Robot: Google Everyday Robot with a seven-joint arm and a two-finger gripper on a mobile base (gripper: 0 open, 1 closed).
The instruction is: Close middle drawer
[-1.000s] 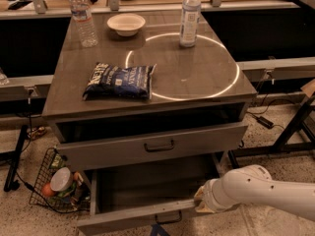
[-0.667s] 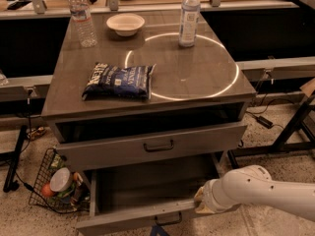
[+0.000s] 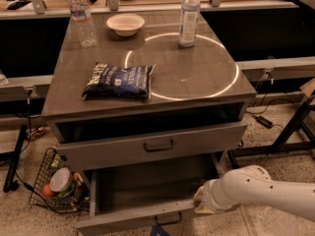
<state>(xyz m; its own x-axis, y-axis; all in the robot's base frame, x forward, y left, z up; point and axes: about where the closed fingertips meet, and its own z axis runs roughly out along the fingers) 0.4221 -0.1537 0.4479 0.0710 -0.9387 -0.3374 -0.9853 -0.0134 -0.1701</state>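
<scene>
The middle drawer (image 3: 129, 219) is the low-fronted grey drawer pulled far out near the floor, with a small black bar handle (image 3: 169, 221) at its centre. Its shallow box is empty. My gripper (image 3: 200, 204), on the end of the white arm (image 3: 266, 189), is at the right end of the drawer's front panel, against its top edge. Above it, a taller-fronted grey drawer (image 3: 98, 151) with a larger black handle (image 3: 158, 145) stands slightly out.
On the cabinet top (image 3: 197, 77) lie a blue snack bag (image 3: 119, 80), a white bowl (image 3: 125, 23) and two water bottles (image 3: 81, 16) (image 3: 189, 16). A wire basket (image 3: 54, 183) with cans stands on the floor to the left. Table legs (image 3: 290, 129) are at the right.
</scene>
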